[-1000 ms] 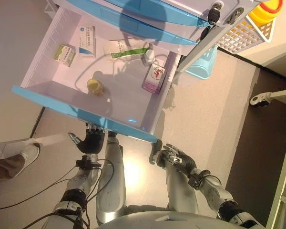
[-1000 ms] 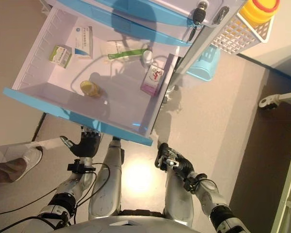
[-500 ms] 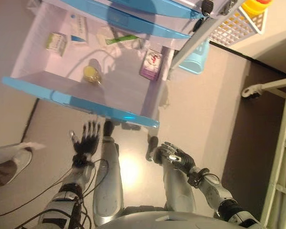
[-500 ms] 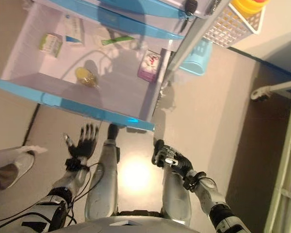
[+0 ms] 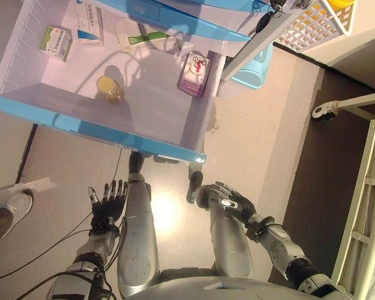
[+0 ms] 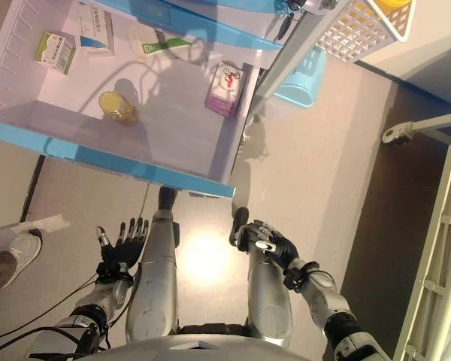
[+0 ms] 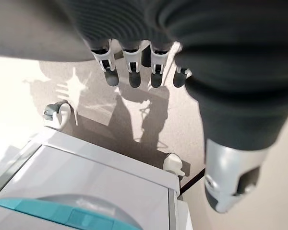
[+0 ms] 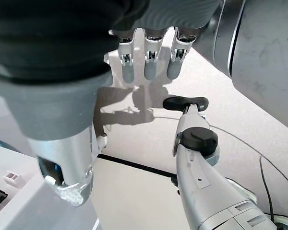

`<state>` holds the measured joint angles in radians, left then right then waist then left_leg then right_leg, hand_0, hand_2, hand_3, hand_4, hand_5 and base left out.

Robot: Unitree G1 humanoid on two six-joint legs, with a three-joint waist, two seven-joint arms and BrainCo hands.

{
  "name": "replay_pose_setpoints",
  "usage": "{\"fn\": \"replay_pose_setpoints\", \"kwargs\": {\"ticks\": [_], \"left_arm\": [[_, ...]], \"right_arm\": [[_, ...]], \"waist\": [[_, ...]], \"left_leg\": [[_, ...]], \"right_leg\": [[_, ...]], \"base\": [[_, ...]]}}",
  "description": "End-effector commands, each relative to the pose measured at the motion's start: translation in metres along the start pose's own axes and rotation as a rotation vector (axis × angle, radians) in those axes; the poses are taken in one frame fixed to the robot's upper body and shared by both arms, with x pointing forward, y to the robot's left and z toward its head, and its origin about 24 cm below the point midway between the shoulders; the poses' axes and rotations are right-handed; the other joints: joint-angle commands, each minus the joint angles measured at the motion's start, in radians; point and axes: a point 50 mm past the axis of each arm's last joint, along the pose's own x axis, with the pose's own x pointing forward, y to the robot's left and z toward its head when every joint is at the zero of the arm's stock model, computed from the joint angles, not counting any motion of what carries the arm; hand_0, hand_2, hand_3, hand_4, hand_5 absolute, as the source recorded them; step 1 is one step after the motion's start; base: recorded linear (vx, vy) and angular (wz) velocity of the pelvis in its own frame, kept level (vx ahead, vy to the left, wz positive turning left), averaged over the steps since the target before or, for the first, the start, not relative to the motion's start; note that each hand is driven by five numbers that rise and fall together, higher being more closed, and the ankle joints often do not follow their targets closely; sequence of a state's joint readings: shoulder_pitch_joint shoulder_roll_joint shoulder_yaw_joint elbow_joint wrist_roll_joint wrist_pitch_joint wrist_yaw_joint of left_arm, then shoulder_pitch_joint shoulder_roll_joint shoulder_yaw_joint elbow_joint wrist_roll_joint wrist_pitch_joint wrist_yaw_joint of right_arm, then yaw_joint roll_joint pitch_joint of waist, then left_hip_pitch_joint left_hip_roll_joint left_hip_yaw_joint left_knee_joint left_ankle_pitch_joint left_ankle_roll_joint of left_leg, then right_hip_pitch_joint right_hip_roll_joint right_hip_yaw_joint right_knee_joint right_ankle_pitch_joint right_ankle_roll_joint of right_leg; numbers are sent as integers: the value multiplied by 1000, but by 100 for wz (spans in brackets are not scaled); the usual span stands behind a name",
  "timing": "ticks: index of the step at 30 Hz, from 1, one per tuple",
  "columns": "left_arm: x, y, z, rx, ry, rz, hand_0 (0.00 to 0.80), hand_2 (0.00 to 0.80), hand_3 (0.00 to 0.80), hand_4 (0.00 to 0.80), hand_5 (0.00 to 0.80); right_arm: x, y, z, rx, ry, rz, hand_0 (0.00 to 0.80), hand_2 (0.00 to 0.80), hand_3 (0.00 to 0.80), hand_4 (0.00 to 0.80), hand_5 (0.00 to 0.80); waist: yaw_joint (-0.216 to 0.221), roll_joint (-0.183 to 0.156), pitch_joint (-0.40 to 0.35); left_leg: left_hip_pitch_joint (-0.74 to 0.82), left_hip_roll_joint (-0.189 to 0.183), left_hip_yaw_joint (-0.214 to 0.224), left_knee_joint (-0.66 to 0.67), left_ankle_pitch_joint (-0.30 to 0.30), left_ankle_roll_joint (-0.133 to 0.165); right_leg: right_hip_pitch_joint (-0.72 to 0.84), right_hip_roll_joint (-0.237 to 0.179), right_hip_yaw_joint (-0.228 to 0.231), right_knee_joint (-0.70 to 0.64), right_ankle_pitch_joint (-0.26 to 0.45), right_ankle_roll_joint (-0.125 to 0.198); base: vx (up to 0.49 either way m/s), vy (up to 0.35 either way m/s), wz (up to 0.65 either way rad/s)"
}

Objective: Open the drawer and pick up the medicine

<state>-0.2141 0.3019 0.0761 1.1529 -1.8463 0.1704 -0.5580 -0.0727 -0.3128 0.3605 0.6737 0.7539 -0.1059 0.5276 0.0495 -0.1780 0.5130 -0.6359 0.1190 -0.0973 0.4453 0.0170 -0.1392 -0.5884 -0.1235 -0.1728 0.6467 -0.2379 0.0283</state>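
The drawer [image 5: 94, 129], white with a blue front, stands pulled open. Inside lie a green box [image 5: 55, 42], a blue and white box [image 5: 89, 24], a white pack with a green stripe [image 5: 144, 39], a pink box [image 5: 194, 74] and a yellow jar [image 5: 109, 88]. My left hand [image 5: 106, 203] is open and empty, low down, well below the drawer front; its straight fingers [image 7: 129, 72] show in the left wrist view. My right hand [image 5: 228, 200] is open and empty below the drawer's right corner, its fingers [image 8: 146, 67] relaxed.
A white lattice basket [image 5: 312, 25] hangs on the cabinet's right side, with a light blue bin [image 5: 253, 69] under it. A white bed frame [image 5: 362, 206] with a caster [image 5: 322, 111] stands at the right. A person's shoe [image 5: 9, 206] is at the left.
My left hand has dropped away from the drawer's blue front, fingers still spread. The camera has shifted, so the drawer sits higher in view. My right hand has hardly moved.
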Motion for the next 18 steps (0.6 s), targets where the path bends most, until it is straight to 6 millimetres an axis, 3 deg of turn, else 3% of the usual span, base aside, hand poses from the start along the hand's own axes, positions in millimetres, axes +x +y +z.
{"fn": "replay_pose_setpoints", "kwargs": {"ticks": [1, 4, 5, 8, 11, 13, 18], "left_arm": [[-8, 9, -2, 58, -6, 15, 0, 0, 0, 0, 0], [-8, 6, 3, 203, 5, 15, 0, 0, 0, 0, 0], [-9, 3, 5, 259, 18, 2, 0, 0, 0, 0, 0], [-25, 8, 10, 438, 94, -25, 0, 0, 0, 0, 0], [-56, 22, 19, 566, 141, -64, 0, 0, 0, 0, 0], [-73, 28, 23, 596, 163, -95, 0, 0, 0, 0, 0], [-87, 29, 22, 626, 200, -126, 0, 0, 0, 0, 0]], "right_arm": [[-28, -1, -43, -12, 142, -71, 0, 0, 0, 0, 0], [-28, -6, -22, -67, 25, -144, 0, 0, 0, 0, 0], [-28, -8, -8, -73, -41, -172, 0, 0, 0, 0, 0], [-42, -9, 44, -140, -261, -238, 0, 0, 0, 0, 0], [-70, 2, 102, -341, -510, -263, 0, 0, 0, 0, 0], [-87, 18, 134, -567, -659, -278, 0, 0, 0, 0, 0], [-109, 59, 193, -1105, -823, -272, 0, 0, 0, 0, 0]], "waist": [[-4, 3, 7], [-2, 9, 7], [-3, 10, 7], [-1, 15, 7], [3, 27, 7], [9, 37, 7], [30, 61, 7]], "left_leg": [[-9, -88, 57, 119, -137, 129], [7, -89, 53, 109, -131, 126], [0, -89, 54, 92, -95, 128], [40, -86, 54, 63, -86, 129], [93, -83, 57, 20, -79, 132], [128, -82, 62, -4, -79, 132], [205, -88, 66, -45, -82, 129]], "right_leg": [[-2, 50, -27, -54, 89, -9], [12, 47, -29, -57, 91, -9], [7, 42, -41, -73, 121, -18], [52, 38, -41, -102, 130, -14], [103, 36, -38, -143, 136, -5], [136, 29, -36, -163, 135, 4], [223, 10, -37, -217, 137, 19]], "base": [[0, 0, 0], [-15, -4, 2], [-36, -18, 4], [27, -33, 2], [37, -8, 0], [0, 0, 0], [18, 22, 2]]}}
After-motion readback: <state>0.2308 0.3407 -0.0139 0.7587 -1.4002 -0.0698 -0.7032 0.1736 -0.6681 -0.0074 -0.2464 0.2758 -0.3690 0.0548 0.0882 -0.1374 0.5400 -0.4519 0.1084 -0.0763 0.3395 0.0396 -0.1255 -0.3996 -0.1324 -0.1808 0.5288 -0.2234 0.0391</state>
